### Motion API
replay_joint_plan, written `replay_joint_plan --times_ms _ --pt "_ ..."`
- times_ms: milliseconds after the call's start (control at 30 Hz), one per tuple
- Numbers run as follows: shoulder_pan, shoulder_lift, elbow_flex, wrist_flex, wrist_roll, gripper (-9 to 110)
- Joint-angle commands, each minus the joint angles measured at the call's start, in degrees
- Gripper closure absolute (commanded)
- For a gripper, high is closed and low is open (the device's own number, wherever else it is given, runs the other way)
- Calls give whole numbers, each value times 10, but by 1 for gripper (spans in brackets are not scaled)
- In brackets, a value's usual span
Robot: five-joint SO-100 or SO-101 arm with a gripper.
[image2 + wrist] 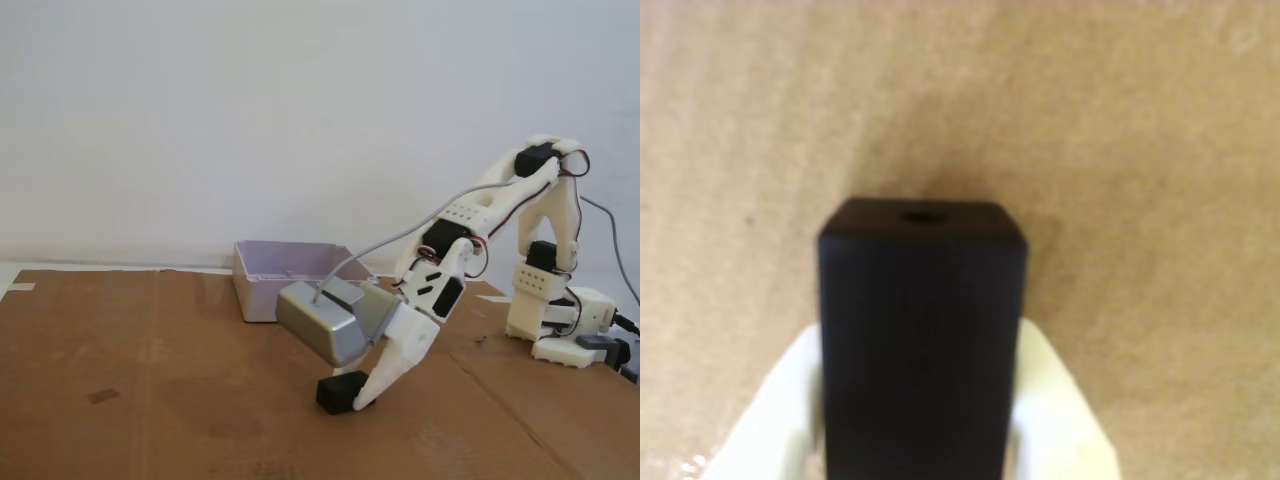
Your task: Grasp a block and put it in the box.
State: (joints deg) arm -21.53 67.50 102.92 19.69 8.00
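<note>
In the fixed view, going left to right, bare brown cardboard (150, 380) covers the tabletop. The box (262, 290) comes next, a pale lilac-grey tray with low walls at about 11 o'clock from the block and clearly apart from it. The block (337, 392) is a small matte black brick lying on the cardboard at about 6 o'clock in the frame. A grey boxy camera (330, 320) rides on the arm just above it. The white arm (500, 200) reaches down from its base (560, 320) at 3 o'clock.

In the wrist view the block (922, 340) fills the centre, dark and smooth, with a small round hole in its far end face. No brand, label or writing can be read on anything.

The gripper (355, 395) is clenched on the block: in the wrist view its white fingers (1055, 400) press the two long sides, open only as wide as the block.
</note>
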Motion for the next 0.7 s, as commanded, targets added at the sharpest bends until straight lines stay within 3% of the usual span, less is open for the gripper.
replay_joint_plan --times_ms 0,667 --pt "-3 19 -33 -17 7 94" --pt "-1 31 -42 -18 6 94"
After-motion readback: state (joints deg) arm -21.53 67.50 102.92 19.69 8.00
